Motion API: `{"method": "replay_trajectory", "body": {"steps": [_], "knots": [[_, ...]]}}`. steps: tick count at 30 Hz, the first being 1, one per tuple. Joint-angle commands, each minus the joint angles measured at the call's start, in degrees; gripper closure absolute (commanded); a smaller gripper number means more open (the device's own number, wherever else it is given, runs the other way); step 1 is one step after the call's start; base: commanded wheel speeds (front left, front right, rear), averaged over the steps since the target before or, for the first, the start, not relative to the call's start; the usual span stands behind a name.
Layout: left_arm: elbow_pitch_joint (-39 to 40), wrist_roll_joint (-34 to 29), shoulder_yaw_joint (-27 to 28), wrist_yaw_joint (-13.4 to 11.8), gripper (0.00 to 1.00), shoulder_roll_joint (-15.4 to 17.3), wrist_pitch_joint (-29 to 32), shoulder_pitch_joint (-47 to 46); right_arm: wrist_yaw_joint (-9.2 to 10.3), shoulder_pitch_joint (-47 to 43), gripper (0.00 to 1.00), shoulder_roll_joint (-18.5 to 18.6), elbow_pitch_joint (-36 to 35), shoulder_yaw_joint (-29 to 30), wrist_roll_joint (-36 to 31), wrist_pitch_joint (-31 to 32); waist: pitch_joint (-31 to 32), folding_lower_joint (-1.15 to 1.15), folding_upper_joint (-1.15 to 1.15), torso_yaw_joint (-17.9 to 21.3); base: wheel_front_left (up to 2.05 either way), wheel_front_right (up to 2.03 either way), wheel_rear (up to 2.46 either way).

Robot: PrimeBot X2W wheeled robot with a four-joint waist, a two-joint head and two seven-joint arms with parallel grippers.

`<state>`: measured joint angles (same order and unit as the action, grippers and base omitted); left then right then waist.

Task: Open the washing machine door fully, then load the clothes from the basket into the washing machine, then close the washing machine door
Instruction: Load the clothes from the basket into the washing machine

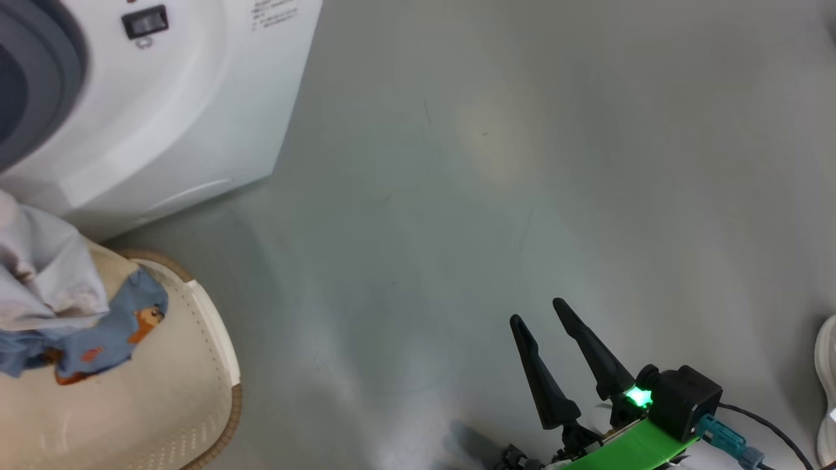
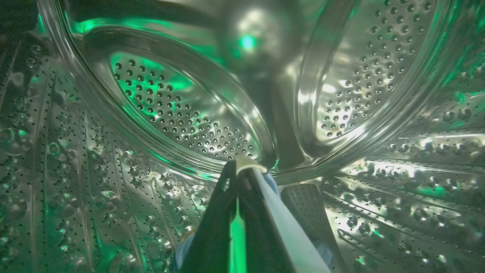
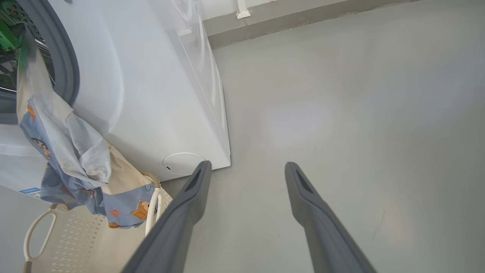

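- Left pincer was deep in the steel drum, fingers pressed together and clamped on the clothes. A white hem was pinched at the tips, with blue fabric running back along the fingers.
- From the right wrist, the clothes ran in one long drape from the mouth of the washing machine, over the grey gasket, and down into the basket.
- The head view showed the same thing: the bear-print end of the clothes lay in the basket, just beside the front of the washing machine.
- Right pincer hung over bare floor with its fingers wide apart and nothing between them, well clear of the load.
- The step looked to be mid-load, with the front of the bundle in and the tail not yet in.
- The big risk was letting go now, since the weight of the hanging tail could drag the whole lot back out over the gasket.
- Pulling deeper could snag the cloth on the basket rim and tip or drag the basket.
- Any fabric left across the gasket would get pinched when the door closed, so it would not seat.
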<state>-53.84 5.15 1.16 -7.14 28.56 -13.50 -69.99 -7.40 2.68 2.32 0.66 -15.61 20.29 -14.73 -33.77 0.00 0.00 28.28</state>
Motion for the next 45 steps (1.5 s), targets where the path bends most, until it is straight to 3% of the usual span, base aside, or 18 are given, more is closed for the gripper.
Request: {"method": "replay_trajectory", "body": {"steps": [1, 12, 20, 23, 24, 38, 45], "knots": [[0.52, -1.06, -0.01, -0.17, 1.0, 4.17, 0.33, -3.02, -0.09, 0.44, 0.0, 0.56, -1.48, -1.35, 0.13, -0.27, -2.82, 0.0, 0.0, 0.89, 0.0, 0.0, 0.0], [-3.11, -2.34, -1.99, -1.06, 1.0, 6.19, -0.06, -13.69, -0.09, 0.39, 0.0, 0.56, -2.66, -2.28, 0.96, -0.27, -5.88, 0.0, 0.0, 1.2, 0.0, 0.0, 0.0], [-8.98, -4.57, -6.47, 0.22, 0.97, 3.51, 4.17, -14.2, -0.09, 0.5, 0.0, 0.56, -2.15, -3.0, 1.42, -0.27, -4.54, 0.0, 0.0, -0.12, 0.0, 0.0, 0.0], [-10.16, -4.64, -7.2, 0.1, 0.53, 2.57, 3.74, -13.64, -0.09, 0.57, 0.0, 0.56, -2.09, -3.14, 1.6, -0.27, -3.71, 0.0, 0.0, -0.59, 0.0, 0.0, 0.0], [-10.52, -4.68, -7.46, 0.02, 0.0, 2.23, 3.56, -13.42, -0.09, 0.48, 0.0, 0.56, -1.98, -3.28, 1.55, -0.27, -3.39, 0.0, 0.0, -0.81, 0.0, 0.0, 0.0], [-13.16, -4.12, -8.98, -3.53, 0.0, -1.7, 1.55, -11.19, -0.09, 0.78, 0.0, 0.55, -0.89, -3.44, 1.18, -0.27, 0.58, 0.0, 0.0, -3.28, 0.0, 0.0, 0.0], [-14.77, -2.18, -8.69, -3.76, 0.0, -3.94, 0.15, -8.2, -0.09, 0.57, 0.0, 0.55, -0.05, -2.68, 0.55, -0.27, 3.51, 0.0, 0.0, -5.15, 0.0, 0.0, 0.0]]}}
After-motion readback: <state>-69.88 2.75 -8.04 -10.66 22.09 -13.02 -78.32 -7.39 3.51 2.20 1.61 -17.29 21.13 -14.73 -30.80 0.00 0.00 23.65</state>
